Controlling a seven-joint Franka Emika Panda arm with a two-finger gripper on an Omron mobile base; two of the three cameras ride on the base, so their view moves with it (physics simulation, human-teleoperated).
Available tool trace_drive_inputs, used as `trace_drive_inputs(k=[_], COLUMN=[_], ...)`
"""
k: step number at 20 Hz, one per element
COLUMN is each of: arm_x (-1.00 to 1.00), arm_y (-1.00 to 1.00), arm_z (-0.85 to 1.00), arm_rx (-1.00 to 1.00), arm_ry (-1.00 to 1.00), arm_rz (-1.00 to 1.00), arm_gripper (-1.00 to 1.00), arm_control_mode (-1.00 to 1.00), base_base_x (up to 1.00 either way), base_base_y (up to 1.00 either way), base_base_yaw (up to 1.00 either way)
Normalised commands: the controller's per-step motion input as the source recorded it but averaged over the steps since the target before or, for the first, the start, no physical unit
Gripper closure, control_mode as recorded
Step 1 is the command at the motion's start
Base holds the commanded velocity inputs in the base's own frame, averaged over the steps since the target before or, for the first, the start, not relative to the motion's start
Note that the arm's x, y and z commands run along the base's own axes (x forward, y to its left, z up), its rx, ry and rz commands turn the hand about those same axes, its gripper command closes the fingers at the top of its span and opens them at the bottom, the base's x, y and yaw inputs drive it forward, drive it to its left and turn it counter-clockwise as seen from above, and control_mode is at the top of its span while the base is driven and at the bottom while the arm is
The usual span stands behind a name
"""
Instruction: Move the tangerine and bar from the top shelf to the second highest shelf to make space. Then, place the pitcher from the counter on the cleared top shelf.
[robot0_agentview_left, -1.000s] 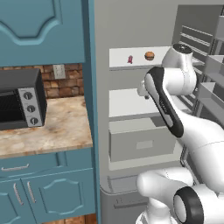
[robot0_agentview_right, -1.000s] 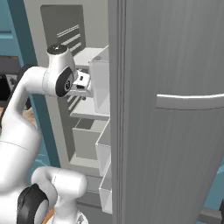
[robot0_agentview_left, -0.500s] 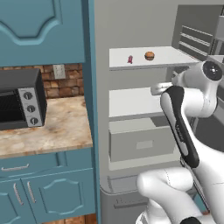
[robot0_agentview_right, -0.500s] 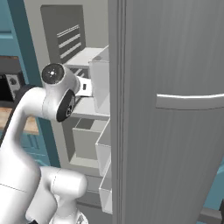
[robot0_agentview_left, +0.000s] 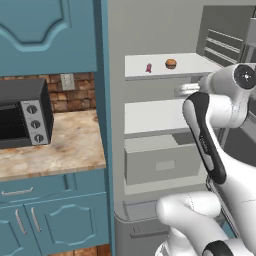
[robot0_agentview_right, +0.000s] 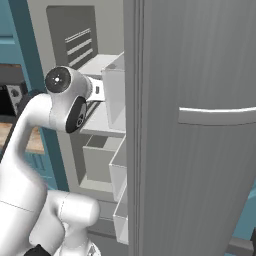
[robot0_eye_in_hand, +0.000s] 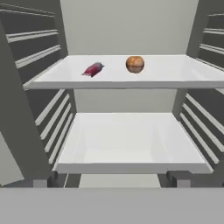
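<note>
White top shelf (robot0_eye_in_hand: 175, 72): one tangerine (robot0_eye_in_hand: 134, 64), one bar (robot0_eye_in_hand: 92, 69); jaws spread.

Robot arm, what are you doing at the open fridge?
The gripper is open and empty, facing into the fridge in front of the top shelf. The tangerine and the bar sit apart on the top shelf. Neither has been moved down yet.
</note>
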Motion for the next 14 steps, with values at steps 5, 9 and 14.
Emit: trace_drive_inputs(k=[5,9,14], arm_x=[0.23,0.30,0.36], arm_y=[-0.01,-0.11,-0.09], arm_z=[0.52,0.22,0.05], arm_rx=[0.00,0.00,0.00], arm_ry=[0.00,0.00,0.07], arm_rz=[-0.05,-0.05,0.00], arm_gripper=[-1.00,-1.00,-1.00], arm_control_mode=[-1.00,-1.00,-1.00], base_base_x=[0.00,0.00,0.00], base_base_y=[0.00,0.00,0.00], base_base_yaw=[0.00,0.00,0.00])
